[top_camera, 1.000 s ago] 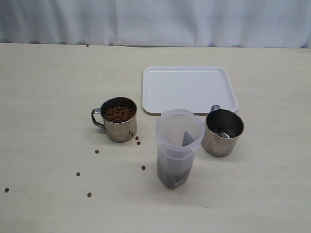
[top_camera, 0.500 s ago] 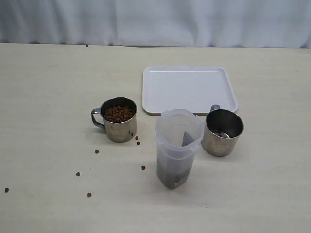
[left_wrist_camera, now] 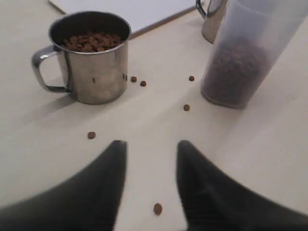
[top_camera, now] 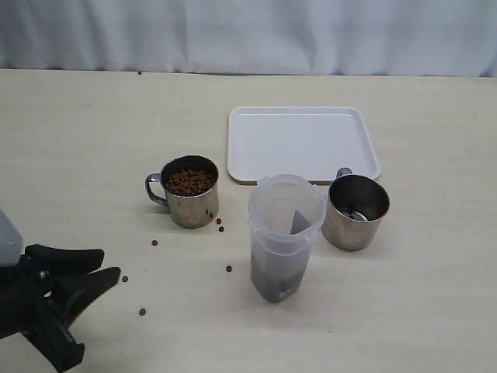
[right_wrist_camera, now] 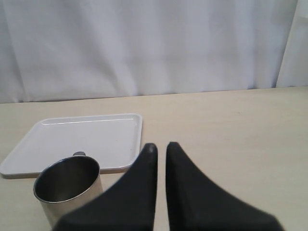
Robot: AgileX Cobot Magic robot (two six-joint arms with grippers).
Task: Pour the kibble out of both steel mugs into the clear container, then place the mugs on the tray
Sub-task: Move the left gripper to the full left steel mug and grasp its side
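Observation:
A steel mug [top_camera: 189, 192] full of brown kibble [top_camera: 189, 181] stands left of the clear container [top_camera: 285, 233], which holds kibble in its lower part. The second steel mug [top_camera: 356, 211] stands right of the container and looks empty. The white tray [top_camera: 301, 142] lies behind them, bare. My left gripper [top_camera: 109, 264] is open at the front left, low over the table, a short way from the full mug [left_wrist_camera: 91, 55], with only a loose pellet [left_wrist_camera: 158, 208] between its fingers. My right gripper [right_wrist_camera: 161, 145] is shut on nothing beside the empty mug [right_wrist_camera: 67, 187]; it is outside the exterior view.
Several loose pellets [top_camera: 154, 242] lie scattered on the table left of and in front of the full mug. A pale curtain [top_camera: 248, 35] runs along the table's far edge.
My left gripper has come into the exterior view at the lower left corner. Mugs, container and tray have not moved.

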